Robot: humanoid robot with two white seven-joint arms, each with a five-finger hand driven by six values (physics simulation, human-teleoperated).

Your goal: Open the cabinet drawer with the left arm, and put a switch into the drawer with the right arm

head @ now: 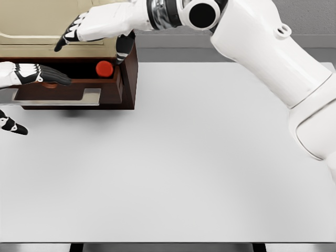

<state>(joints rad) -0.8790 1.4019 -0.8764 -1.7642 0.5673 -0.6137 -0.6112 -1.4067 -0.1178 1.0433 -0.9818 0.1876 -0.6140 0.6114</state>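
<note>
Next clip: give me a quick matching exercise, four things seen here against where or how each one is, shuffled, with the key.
Things:
1. right hand
2. left hand
3. red switch
4. table

Places or states:
A. inside the open drawer
B. white surface under the cabinet
C. above the drawer, fingers spread, holding nothing
D. at the picture's left edge, reaching over the drawer front

Pairs: 1-C, 2-D, 3-A, 4-B

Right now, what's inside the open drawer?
A red switch sits inside the drawer, toward its right side. The left hand covers the left part, so anything beneath it is hidden.
</note>
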